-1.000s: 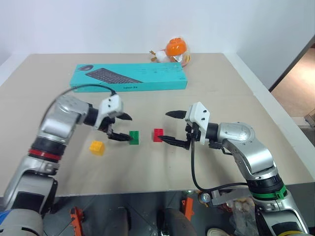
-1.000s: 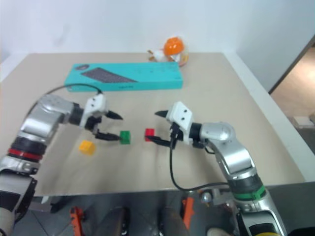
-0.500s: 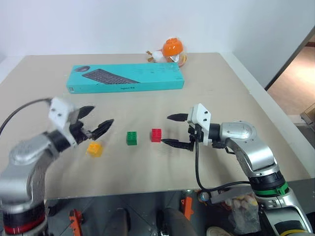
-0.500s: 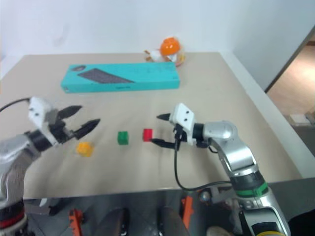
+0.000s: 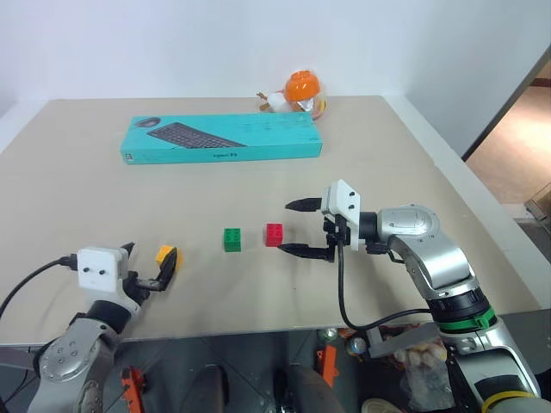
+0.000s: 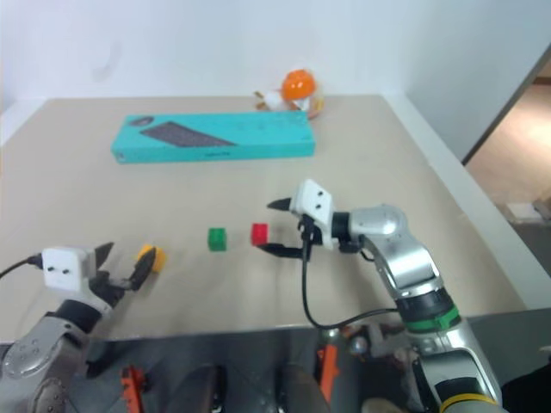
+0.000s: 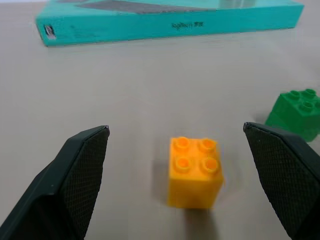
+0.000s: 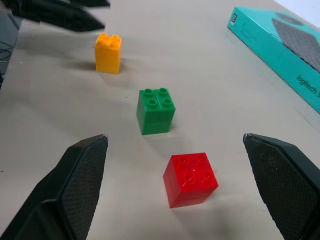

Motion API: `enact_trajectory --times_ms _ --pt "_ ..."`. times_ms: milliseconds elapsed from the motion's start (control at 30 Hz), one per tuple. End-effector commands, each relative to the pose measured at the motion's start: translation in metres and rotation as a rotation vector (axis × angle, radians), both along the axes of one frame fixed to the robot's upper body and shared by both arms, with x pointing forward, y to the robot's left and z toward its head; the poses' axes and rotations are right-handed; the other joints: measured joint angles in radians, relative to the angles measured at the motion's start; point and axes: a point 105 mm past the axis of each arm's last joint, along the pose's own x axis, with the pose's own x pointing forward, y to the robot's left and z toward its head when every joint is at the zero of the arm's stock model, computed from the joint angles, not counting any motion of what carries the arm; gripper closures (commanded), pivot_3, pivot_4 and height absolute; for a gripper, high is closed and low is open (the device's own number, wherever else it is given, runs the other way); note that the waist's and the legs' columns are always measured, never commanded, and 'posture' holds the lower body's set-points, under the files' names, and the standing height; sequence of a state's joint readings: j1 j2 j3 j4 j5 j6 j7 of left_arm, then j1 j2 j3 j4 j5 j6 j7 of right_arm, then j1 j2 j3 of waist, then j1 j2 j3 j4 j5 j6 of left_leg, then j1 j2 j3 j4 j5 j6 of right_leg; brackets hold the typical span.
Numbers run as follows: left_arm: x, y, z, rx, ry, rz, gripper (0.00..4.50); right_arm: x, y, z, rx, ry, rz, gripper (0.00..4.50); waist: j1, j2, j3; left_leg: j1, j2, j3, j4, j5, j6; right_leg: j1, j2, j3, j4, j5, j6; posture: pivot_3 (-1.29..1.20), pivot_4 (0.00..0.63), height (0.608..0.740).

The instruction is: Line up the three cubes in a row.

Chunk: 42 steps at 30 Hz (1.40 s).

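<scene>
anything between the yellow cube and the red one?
Yes: the green cube sits between the yellow cube and the red cube, apart from both. Clearest in the right wrist view.

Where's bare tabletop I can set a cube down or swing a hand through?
Free: the wide strip between the keyboard box and the cube row, and the table edge below the green cube. Crowded: around the red cube, beside the right gripper, and the yellow cube at the left gripper.
</scene>
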State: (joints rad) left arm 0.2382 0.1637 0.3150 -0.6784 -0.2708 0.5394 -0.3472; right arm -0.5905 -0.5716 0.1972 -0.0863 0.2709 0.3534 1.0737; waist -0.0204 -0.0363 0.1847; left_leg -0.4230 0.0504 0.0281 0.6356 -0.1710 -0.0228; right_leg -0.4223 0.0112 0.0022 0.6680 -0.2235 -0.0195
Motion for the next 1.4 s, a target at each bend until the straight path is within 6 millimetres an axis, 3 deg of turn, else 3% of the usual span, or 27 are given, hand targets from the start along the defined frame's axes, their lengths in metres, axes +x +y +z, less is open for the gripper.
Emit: enact_trajectory --times_ms 33,267,367,533,567,1000,1400 --pt "0.004 -0.002 -0.001 0.011 -0.019 -0.010 0.06 -0.003 -0.003 0.011 0.001 -0.041 -0.003 0.00 0.000 0.000 0.000 0.000 0.000 0.000 0.000 0.000 0.000 0.000 0.000 0.001 0.000 0.000 0.000 0.00 0.150 0.740" --pt "0.014 -0.005 -0.016 0.021 0.036 -0.046 0.06 -0.005 -0.009 0.011 -0.003 -0.040 -0.031 0.00 0.000 0.000 0.000 -0.002 -0.001 0.002 -0.002 -0.001 -0.001 -0.002 0.000 0.002 0.000 0.001 0.002 0.00 0.150 0.740" --pt "0.019 -0.004 -0.019 0.038 0.047 -0.056 0.80 -0.008 -0.010 0.010 0.001 -0.038 -0.037 0.00 0.000 0.000 0.000 -0.002 -0.001 0.002 -0.002 -0.001 -0.001 -0.002 0.001 0.002 -0.001 0.001 0.002 0.00 0.150 0.740" --pt "0.021 -0.003 -0.019 0.079 0.032 -0.064 2.71 -0.009 -0.010 0.012 0.018 -0.034 -0.045 0.00 0.000 0.000 0.000 -0.002 0.000 0.001 -0.003 -0.002 -0.001 -0.003 0.001 0.002 -0.001 0.001 0.001 0.00 0.150 0.740" --pt "0.021 -0.001 -0.018 0.090 0.022 -0.052 2.84 -0.009 -0.010 0.012 0.017 -0.036 -0.046 0.00 0.000 0.000 0.000 -0.002 0.000 0.002 -0.003 -0.002 -0.002 -0.003 0.001 0.002 -0.001 0.001 0.001 0.00 0.150 0.740" --pt "0.045 -0.030 -0.011 0.057 -0.039 -0.027 2.84 -0.006 -0.011 0.014 0.013 -0.049 -0.058 0.00 0.000 0.000 0.000 -0.002 -0.001 0.003 -0.003 -0.002 -0.001 -0.002 0.001 0.004 -0.002 0.001 0.002 0.00 0.150 0.740" --pt "0.062 -0.030 -0.021 0.061 0.002 0.036 2.84 -0.006 -0.011 0.021 0.057 -0.048 -0.058 0.00 0.000 0.000 0.000 -0.002 -0.001 0.002 -0.004 -0.002 -0.001 -0.002 0.002 0.003 -0.002 0.004 0.007 0.00 0.150 0.740"
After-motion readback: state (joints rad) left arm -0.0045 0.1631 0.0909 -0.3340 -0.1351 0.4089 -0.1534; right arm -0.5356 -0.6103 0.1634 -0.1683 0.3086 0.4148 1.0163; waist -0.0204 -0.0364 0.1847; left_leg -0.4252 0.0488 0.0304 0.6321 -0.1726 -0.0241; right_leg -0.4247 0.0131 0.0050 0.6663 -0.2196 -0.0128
